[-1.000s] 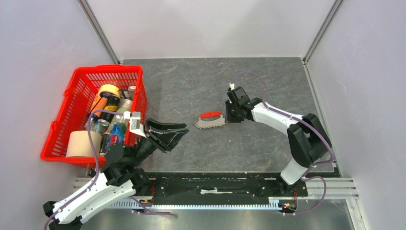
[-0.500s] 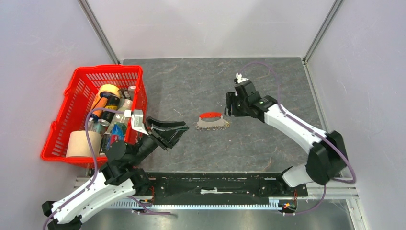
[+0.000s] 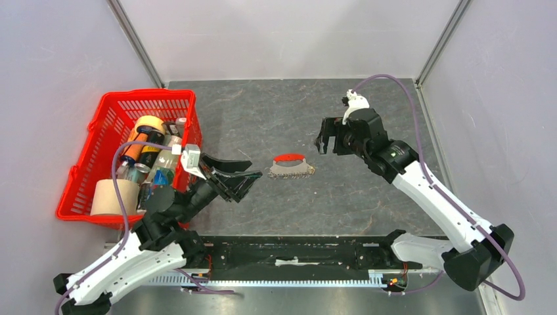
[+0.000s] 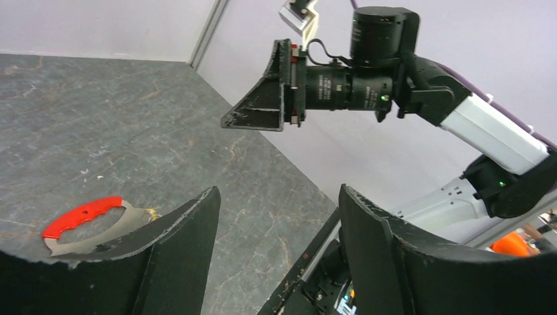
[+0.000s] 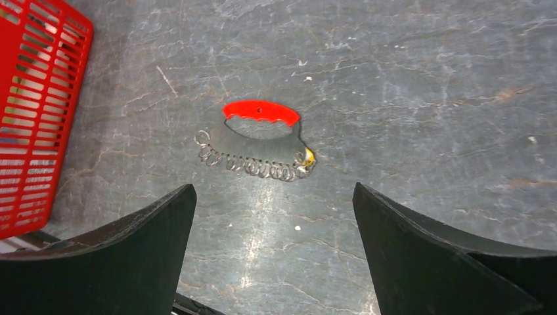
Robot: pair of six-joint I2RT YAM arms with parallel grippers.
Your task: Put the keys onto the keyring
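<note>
- Grey stone-patterned table [image 3: 263, 111]: there is much bare room on the far and near sides of the keyring [image 5: 261, 110], and the walls stand well apart from it.
- Red basket [image 3: 148, 93]: it sits full at the left edge, well apart from the keyring, so I judge it does not hinder.
- Right gripper [image 3: 327, 146]: its jaws are wide apart with nothing between them. It hangs above the table, to the right of the keyring and a little farther.
- Left gripper [image 3: 254, 169]: its jaws are apart and also empty. Its tips are high and just left of the keyring [image 5: 253, 161], so I judge this arm the nearer one.
- The keyring: a red curved grip on a metal plate lying flat mid-table between both grippers, long axis left to right.
- The small rings: a silvery row along the plate's near edge.
- Brass key [image 5: 307, 156]: it touches the plate's right end. Whether it is threaded, I cannot tell.
</note>
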